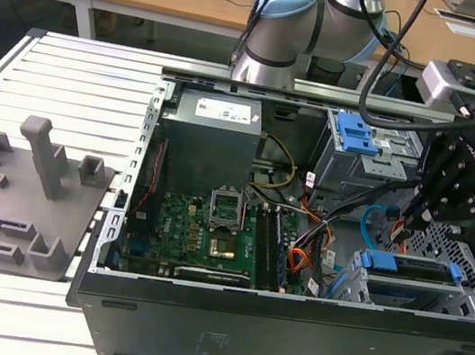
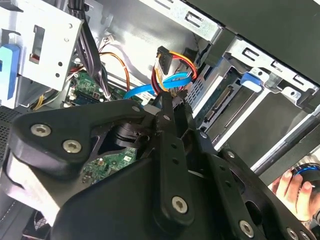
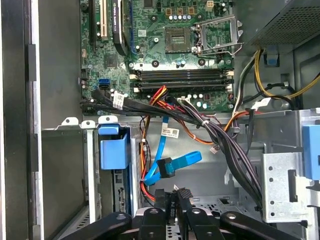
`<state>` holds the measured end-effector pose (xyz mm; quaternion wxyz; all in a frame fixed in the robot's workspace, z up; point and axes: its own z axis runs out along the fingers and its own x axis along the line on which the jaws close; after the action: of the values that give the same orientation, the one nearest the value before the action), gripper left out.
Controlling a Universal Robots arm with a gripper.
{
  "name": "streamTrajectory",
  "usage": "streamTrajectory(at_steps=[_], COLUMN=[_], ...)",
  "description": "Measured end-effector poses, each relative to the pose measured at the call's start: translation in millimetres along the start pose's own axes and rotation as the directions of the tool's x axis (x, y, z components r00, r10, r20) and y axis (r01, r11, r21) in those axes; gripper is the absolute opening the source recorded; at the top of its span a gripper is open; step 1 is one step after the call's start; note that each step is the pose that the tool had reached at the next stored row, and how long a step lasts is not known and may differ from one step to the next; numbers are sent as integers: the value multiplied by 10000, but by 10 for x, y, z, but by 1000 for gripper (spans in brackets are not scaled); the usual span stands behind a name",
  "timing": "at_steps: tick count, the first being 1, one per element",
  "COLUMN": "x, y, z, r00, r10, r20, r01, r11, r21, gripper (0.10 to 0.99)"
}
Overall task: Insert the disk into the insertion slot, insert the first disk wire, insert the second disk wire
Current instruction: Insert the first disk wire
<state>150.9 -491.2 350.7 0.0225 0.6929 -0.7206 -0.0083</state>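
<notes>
Black gripper [image 2: 166,102]: fingers slightly apart, pinching thin red-orange-black wire bundle [image 2: 162,57] just short of its small black flat plug. Flat bright blue data cable [image 2: 176,78] loops across bundle. Grey disk [image 2: 224,102] sits in light grey perforated bay [image 1: 474,272], near. Risks: loop snags plug; plug, held by wires, swivels and misses disk socket.

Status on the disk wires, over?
Gripper low inside case. First disk wire and second disk wire bunched just ahead of it, plugs look free. Thick black cable bundle runs close alongside.
</notes>
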Motion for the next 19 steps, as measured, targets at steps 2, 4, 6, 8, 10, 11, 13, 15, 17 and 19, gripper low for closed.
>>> streamTrajectory(at_steps=[2, 4, 6, 8, 10, 11, 13, 15, 17, 19], x=[1, 1, 1, 1, 1, 1, 1, -5, -7, -6], y=[0, 0, 0, 0, 0, 0, -3, -62, -89, -91], z=[1, 1, 1, 1, 1, 1, 2, -2, -3, -3], r00=[10000, 10000, 10000, 10000, 10000, 10000, 10000, 10000, 10000, 10000], r10=[0, 0, 0, 0, 0, 0, 0, 1, 1, 1], r20=[0, 0, -2, -2, -3, -3, -2, -5, -4, -4], r01=[0, 0, 0, 0, 0, 0, 0, -1, -1, -1], r11=[10000, 10000, 10000, 10000, 10000, 10000, 10000, 10000, 10000, 10000], r21=[0, 0, 0, 0, 0, 0, 0, -1, -3, -3], gripper=[239, 239, 169, 165, 165, 165, 165, 165, 165, 165])
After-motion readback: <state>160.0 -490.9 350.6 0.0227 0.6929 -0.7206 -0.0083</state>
